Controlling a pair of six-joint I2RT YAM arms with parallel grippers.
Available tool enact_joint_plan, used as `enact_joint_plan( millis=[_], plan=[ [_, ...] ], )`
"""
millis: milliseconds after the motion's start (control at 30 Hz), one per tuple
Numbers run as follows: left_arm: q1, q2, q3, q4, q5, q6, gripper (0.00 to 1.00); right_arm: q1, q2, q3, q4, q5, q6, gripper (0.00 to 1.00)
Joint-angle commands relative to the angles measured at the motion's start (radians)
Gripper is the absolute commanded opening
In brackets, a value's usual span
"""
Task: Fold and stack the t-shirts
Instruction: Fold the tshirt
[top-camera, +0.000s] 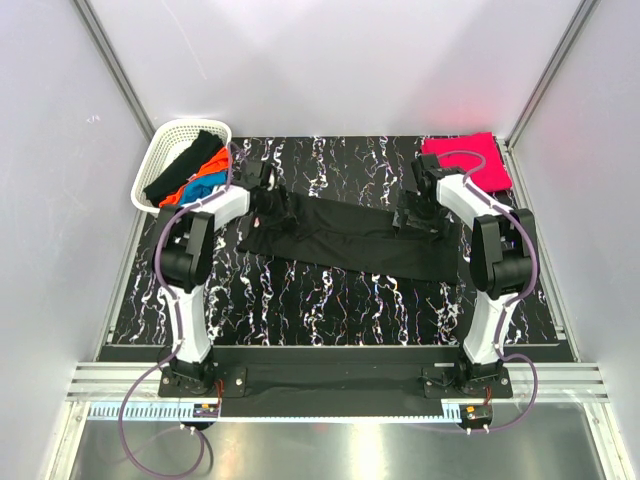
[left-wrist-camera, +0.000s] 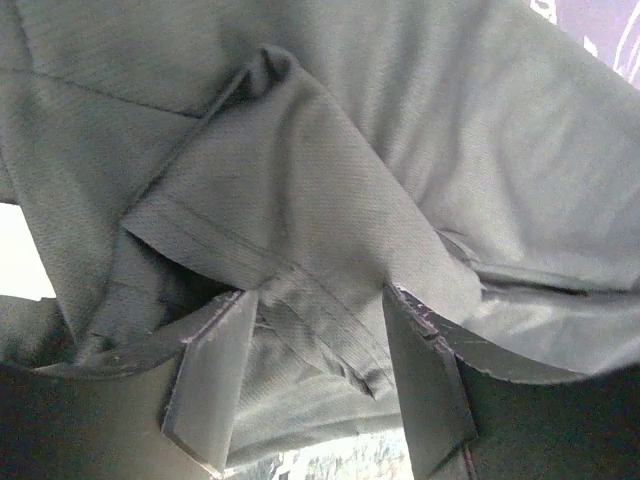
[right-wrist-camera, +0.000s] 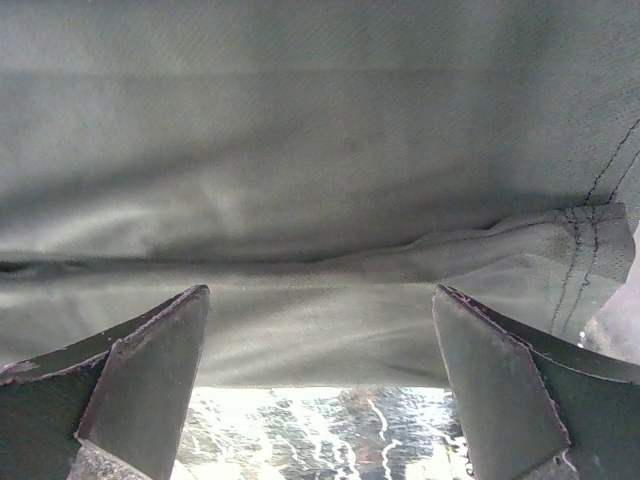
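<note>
Across the middle of the table (top-camera: 330, 310) lies one large black t-shirt (top-camera: 340, 240), spread out long from left to right, with folds at both ends. The left gripper (left-wrist-camera: 318, 300) is at the left end of it and the right gripper (right-wrist-camera: 320, 295) is at the right end, both low over the cloth.

From the left wrist view, the two fingers (left-wrist-camera: 215, 380) stand apart. A folded piece with a stitched hem runs down into the gap between them, and whether the pads press on it I cannot tell. From the right wrist view, the two fingers (right-wrist-camera: 150, 380) are spread very wide. The straight edge of the shirt crosses just beyond their tips, and nothing is held between them.

The cloth is a fine knit, matte, and it looks grey-green so close to the cameras. The fingers are dark, flat and wedge-shaped with rough edges. The table top is black with white veins like marble.

One pinkish-red t-shirt (top-camera: 470, 160) lies folded in the far right corner, well apart from the black one. One white lattice plastic basket (top-camera: 160, 150) stands tilted at the far left and holds three more shirts: a black shirt (top-camera: 180, 165), an orange shirt (top-camera: 208, 170) and a blue shirt (top-camera: 190, 192). Together that is five shirts.
</note>
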Motion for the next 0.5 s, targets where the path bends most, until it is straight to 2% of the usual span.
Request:
enact_joint_plan(
  millis=[0,200,467],
  plan=[
    [0.014,0.087,0.077,0.011,-0.031,0.038,0.6,0.017,-0.071,-0.018,-0.002,0.041,-0.036,1.0],
    [0.021,0.199,0.241,-0.014,-0.008,0.11,0.6,0.081,-0.103,-0.079,-0.001,0.066,-0.048,1.0],
    [0.037,0.312,0.431,-0.02,0.036,0.182,0.6,0.17,-0.022,-0.116,0.008,0.089,-0.053,1.0]
  ],
)
